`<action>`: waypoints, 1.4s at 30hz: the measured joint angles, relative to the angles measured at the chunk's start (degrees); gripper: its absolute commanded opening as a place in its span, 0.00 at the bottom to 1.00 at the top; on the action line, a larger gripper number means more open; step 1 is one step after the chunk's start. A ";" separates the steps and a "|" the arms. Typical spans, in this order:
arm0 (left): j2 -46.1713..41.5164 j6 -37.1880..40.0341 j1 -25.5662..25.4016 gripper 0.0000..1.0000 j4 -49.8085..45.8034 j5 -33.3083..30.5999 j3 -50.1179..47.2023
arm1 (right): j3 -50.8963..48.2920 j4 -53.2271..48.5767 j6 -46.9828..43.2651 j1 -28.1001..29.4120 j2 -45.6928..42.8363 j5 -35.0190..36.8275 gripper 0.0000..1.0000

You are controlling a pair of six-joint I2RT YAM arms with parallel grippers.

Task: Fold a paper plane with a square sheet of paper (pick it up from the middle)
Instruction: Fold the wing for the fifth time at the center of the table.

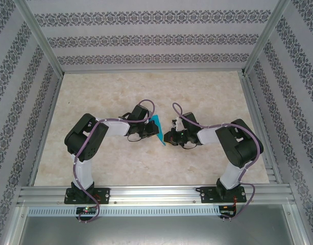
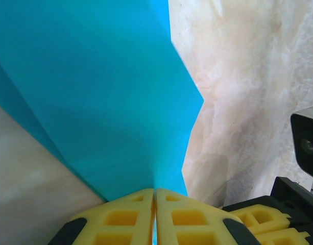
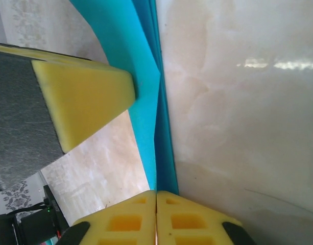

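Yellow left fingers (image 2: 138, 206) sit at the bottom of the left wrist view, pressed flat against each other with the cyan-blue sheet of paper (image 2: 105, 92) pinched in the seam between them. From that grip the sheet rises as a broad, plain blue panel, and its right edge is angled to a blunt point. At the lower right of this view lie the right fingers (image 2: 258, 217).

On the right wrist camera, the right fingers (image 3: 138, 206) are likewise closed, clamping a thin edge of the sheet of paper (image 3: 146, 107). Several layers lie side by side there, so the sheet is already folded. One left finger pad (image 3: 85, 97) presses against the blue from the left.

From above, the sheet of paper (image 1: 157, 126) stands tilted between the two wrists over the middle of the beige marble-patterned surface (image 1: 207, 97). Whether it touches that surface cannot be told.
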 measured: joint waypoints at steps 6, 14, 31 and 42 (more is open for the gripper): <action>0.09 0.02 0.00 0.11 -0.02 0.07 0.04 | 0.63 -4.94 -0.57 0.11 -3.08 1.29 0.19; 0.20 0.02 0.00 0.11 -0.55 0.09 0.37 | 4.85 -12.07 -3.52 2.60 -7.56 5.46 0.11; 0.31 0.00 0.00 0.11 -0.83 0.28 0.59 | 8.22 -13.40 -4.13 4.52 -0.28 6.23 0.08; 0.35 -0.02 0.00 0.11 -0.92 0.31 0.66 | 6.43 -11.45 -4.11 4.50 0.74 5.29 0.09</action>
